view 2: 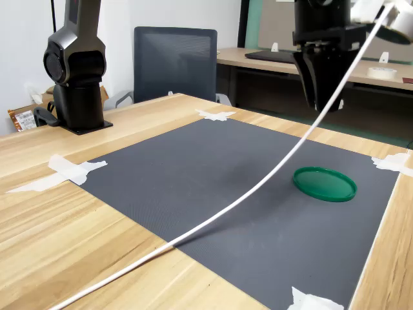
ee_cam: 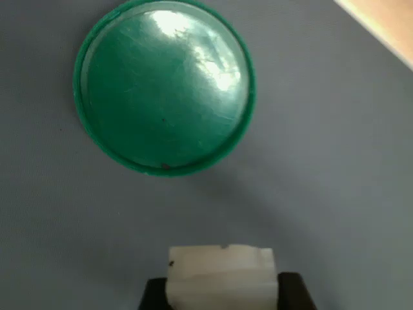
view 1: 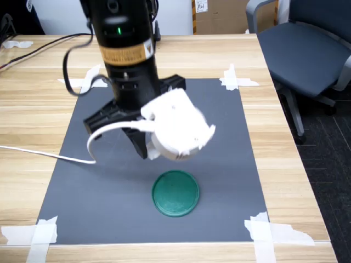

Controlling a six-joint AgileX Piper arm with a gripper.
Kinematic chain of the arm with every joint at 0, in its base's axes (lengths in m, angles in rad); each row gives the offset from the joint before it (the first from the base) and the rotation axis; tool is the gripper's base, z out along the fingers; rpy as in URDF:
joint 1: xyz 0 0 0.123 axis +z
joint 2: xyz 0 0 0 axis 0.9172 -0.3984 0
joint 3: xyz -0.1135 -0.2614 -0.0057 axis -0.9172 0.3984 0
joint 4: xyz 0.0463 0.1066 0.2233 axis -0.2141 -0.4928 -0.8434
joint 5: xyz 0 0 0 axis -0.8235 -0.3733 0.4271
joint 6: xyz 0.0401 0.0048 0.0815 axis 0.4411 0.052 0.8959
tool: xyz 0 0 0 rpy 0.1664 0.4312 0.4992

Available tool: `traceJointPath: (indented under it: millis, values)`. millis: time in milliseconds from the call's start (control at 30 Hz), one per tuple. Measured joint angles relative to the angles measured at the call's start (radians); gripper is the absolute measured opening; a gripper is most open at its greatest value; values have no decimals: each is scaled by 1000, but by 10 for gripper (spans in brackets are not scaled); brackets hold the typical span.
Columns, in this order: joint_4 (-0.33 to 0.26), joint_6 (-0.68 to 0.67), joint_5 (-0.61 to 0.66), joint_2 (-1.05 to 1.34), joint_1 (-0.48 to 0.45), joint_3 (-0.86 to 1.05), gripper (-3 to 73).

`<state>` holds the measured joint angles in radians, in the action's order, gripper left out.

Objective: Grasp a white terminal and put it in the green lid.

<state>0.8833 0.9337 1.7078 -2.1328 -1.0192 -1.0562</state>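
The white terminal [ee_cam: 221, 274] is pinched in the pincer [ee_cam: 222, 290], held above the mat short of the green lid [ee_cam: 164, 87], which lies near the surface's front edge in the first exterior view. The terminal should be centred over the lid and lowered inside the rim before it is released.

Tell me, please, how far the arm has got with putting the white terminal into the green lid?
The grasp looks done: in the wrist view the white terminal sits clamped between the fingers of the gripper. The carry is in hand, with the gripper raised above the grey mat. The placing is left: the green lid lies empty, and the terminal is not yet over it.
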Motion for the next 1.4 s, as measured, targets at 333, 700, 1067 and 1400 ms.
traceJointPath:
  millis: [333, 700, 1067, 1400]
  values:
    - [4, 8, 15, -134, 29, -17, 260]
    - [22, 1, -55, -174, 51, -33, 260]
    - [3, 0, -58, -209, 54, -59, 278]
    - [3, -2, -56, -219, 54, -61, 424]
